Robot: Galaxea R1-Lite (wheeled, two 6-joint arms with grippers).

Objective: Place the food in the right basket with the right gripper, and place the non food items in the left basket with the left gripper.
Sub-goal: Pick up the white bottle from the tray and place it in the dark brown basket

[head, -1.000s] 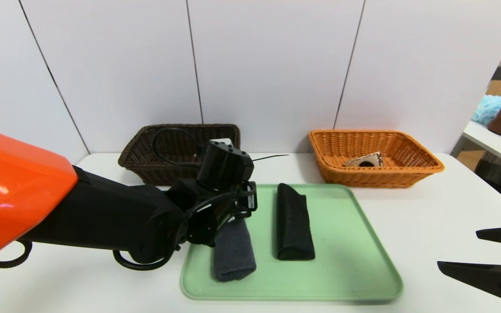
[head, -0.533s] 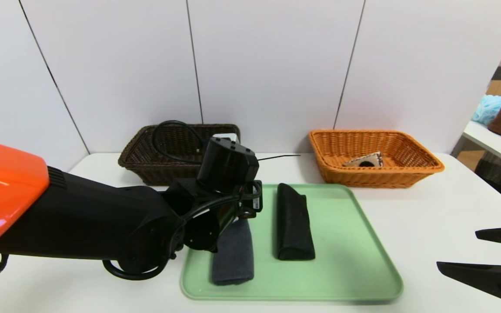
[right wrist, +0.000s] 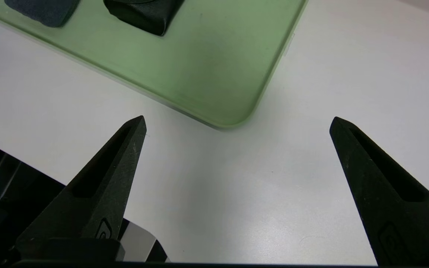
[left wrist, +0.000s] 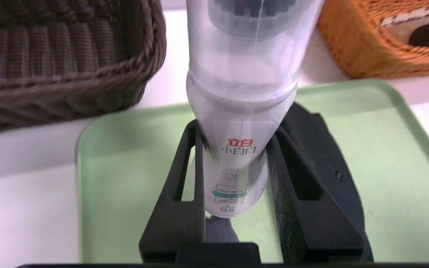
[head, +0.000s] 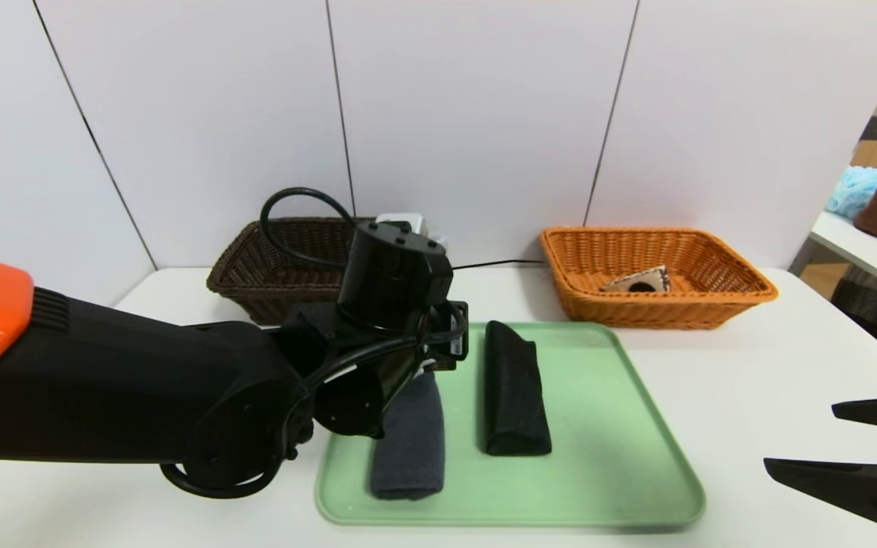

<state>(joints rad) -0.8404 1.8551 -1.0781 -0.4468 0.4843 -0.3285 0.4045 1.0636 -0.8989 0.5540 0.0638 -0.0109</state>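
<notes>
Above the green tray (left wrist: 125, 178), your left gripper (left wrist: 237, 130) is clamped on the white bottle (left wrist: 242, 108): rigid, smooth, probably light, likely slippery; hold mid-body. Right gripper (right wrist: 237, 126) idles spread wide.

tray (head: 636, 426): pale mint green, plain.
left basket (head: 256, 266): dark brown weave, at ten o'clock from the tray.
right basket (head: 712, 304): bright orange wicker, at two o'clock from the tray.
packet (head: 640, 281) in the right basket: brown and white print with a black round spot.
bottle (left wrist: 242, 93): translucent white; label with red characters above grey ones, a teal band lower down; dark grey part showing through the clear cap.
left roll (head: 408, 441): charcoal grey cloth.
right roll (head: 513, 388): black, fine-textured.
left gripper (left wrist: 237, 137): matte black fingers.
right gripper (right wrist: 237, 123): matte black.
left arm (head: 103, 396): black with an orange shell.
table (head: 751, 380): white.
wall (head: 484, 114): pale grey-white panels, dark seams.
</notes>
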